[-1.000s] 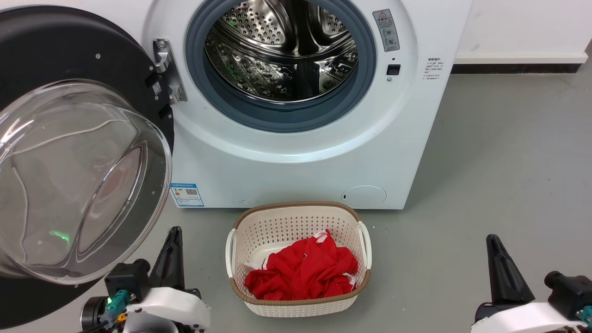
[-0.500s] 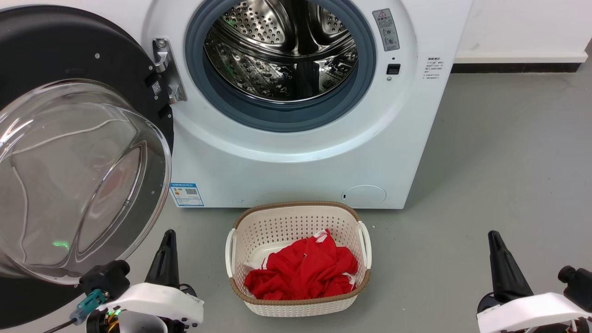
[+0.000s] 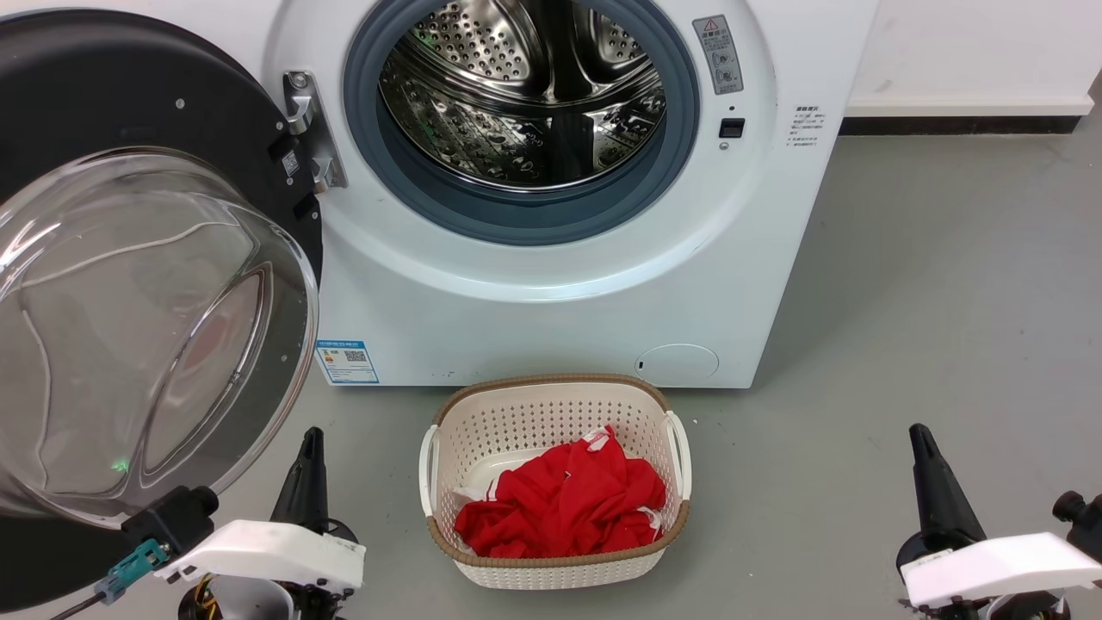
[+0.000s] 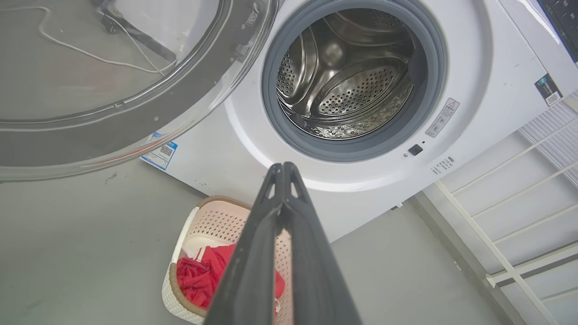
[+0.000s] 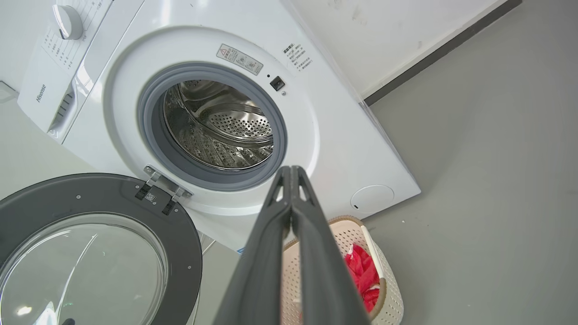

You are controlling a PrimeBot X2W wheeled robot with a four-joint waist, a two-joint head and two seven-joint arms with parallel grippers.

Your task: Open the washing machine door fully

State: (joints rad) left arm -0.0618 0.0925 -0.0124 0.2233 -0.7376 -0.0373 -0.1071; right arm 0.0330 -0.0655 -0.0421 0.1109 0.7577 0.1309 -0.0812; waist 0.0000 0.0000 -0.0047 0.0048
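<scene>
The white washing machine (image 3: pixel 551 319) faces me with its steel drum (image 3: pixel 525 95) exposed inside the grey rubber ring. Its round black door (image 3: pixel 120 112) hangs swung wide to the left on the hinge (image 3: pixel 310 129), the clear glass bowl (image 3: pixel 146 336) bulging toward me. The door also appears at the top left of the left wrist view (image 4: pixel 113 90) and at the lower left of the right wrist view (image 5: pixel 90 243). My left gripper (image 3: pixel 310 439) sits low beside the door's lower edge, shut and empty, apart from it. My right gripper (image 3: pixel 919 433) is shut and empty at the lower right.
A cream perforated basket (image 3: pixel 456 430) holding red cloth (image 3: pixel 564 504) stands on the grey floor directly before the machine, between my two grippers. A white wall with a dark skirting strip (image 3: pixel 956 127) runs behind on the right. A white railing (image 4: pixel 505 216) stands beside the machine.
Both arms have barely shifted in the head view. The left gripper has slid slightly left. The door and the basket stay where they were.
</scene>
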